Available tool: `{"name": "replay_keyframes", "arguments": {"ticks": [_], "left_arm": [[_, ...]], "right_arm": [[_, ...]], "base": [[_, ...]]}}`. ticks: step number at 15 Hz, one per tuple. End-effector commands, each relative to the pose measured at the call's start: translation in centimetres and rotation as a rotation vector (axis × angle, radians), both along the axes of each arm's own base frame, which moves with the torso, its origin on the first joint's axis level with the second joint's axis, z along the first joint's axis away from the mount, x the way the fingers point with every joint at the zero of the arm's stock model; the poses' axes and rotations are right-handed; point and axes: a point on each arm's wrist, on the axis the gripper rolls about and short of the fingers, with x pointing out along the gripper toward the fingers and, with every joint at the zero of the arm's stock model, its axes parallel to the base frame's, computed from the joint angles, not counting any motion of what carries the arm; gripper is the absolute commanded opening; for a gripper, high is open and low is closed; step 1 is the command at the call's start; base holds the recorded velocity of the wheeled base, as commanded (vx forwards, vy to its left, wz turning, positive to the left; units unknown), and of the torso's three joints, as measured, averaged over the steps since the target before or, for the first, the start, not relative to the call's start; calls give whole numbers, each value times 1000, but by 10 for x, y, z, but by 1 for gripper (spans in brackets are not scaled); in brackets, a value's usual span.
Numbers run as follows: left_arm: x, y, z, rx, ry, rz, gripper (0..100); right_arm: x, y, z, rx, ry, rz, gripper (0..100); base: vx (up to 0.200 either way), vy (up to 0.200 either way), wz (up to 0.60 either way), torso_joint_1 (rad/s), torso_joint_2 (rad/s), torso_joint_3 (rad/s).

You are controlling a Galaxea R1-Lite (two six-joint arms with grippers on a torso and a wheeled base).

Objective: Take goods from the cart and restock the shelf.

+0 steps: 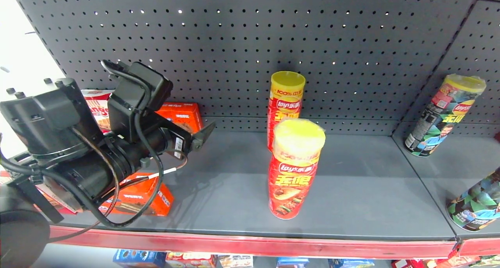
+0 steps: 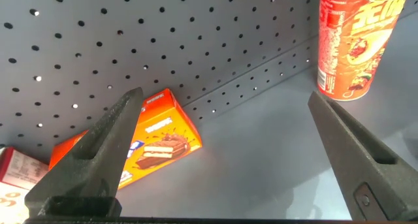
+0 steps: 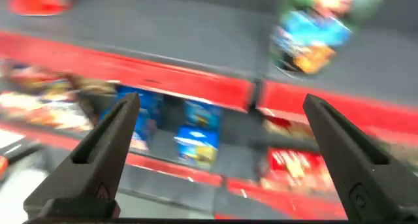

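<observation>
While left fingers [image 2: 98, 159] gape, orange box [image 2: 160, 136] lies beyond.

I see the shelf [image 1: 363, 190] evenly lit with soft shadows; white glare at the head view's left edge, lines bowing outward, right wrist view heavily blurred

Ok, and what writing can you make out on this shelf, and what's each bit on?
Front red can: a brand logo and big yellow characters, not quoted here.
Rear red can: the same design, partly hidden.
Orange box: white lettering, too small to read.
Dark can: logo and small print, too small.
Blue packs below: blurred.
</observation>
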Motion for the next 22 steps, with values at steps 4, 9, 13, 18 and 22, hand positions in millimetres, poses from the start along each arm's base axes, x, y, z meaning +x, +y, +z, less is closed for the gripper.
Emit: {"name": "replay_keyframes", "arguments": {"ticks": [4,9,13,18,22], "left_arm": [[0,-1,1,-2,-3,-3,100],[-3,1,2,-3,-6,-1,100],[-8,4,3,-5,-12,-1,100],[-29,9,5,-14,-26,-24,100],[-68,30,30,-61,-101,-26,100]], "right_arm": [[3,5,1,8,55,-240,100],[-1,9,-12,55,-57,-129,100],[0,9,-11,60,-67,-130,100],[0,9,-11,60,-67,-130,100],[0,9,-11,61,-67,-130,100]], "base": [[0,0,0,0,0,0],[0,0,0,0,0,0],[0,0,0,0,0,0],[0,0,0,0,0,0],[0,0,0,0,0,0]]}}
